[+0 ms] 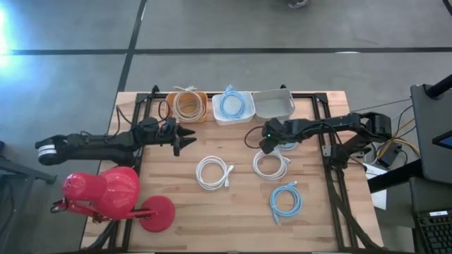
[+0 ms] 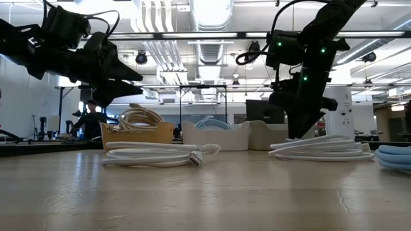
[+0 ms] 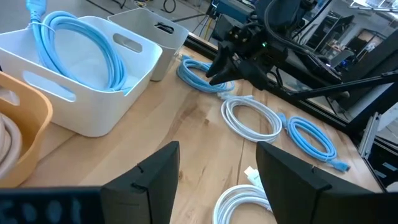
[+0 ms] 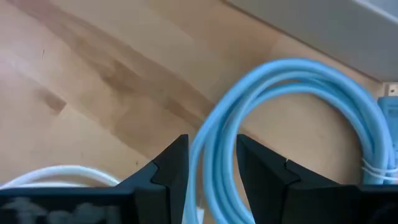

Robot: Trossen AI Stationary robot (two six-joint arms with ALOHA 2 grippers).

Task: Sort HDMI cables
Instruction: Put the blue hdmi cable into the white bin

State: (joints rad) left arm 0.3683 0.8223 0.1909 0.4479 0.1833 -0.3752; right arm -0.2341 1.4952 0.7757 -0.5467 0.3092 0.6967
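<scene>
My right gripper (image 1: 265, 146) (image 4: 211, 171) is low over the table in front of the grey tub (image 1: 273, 104), open around a light blue HDMI cable coil (image 1: 289, 145) (image 3: 198, 74). My left gripper (image 1: 186, 137) (image 3: 217, 180) hangs open above the table in front of the orange tub (image 1: 189, 106), touching nothing. The orange tub holds beige coils and the white tub (image 1: 233, 106) holds a light blue coil. Two white coils (image 1: 214, 173) (image 1: 272, 165) and another light blue coil (image 1: 284, 202) lie flat on the wood. My right gripper has the coil's left arc (image 4: 214, 134) between its two open fingers, with several strands together in the gap. The fingers come from above, pointing down, and lie across the strands. The rest of the loop (image 4: 348, 106) lies flat on the table.
A red lamp-like object (image 1: 113, 196) stands on the table's near left corner. The grey tub shows nothing inside. One white coil lies just nearer than my right gripper. Bare wood shows in the table's middle (image 1: 233, 141) and along the near edge.
</scene>
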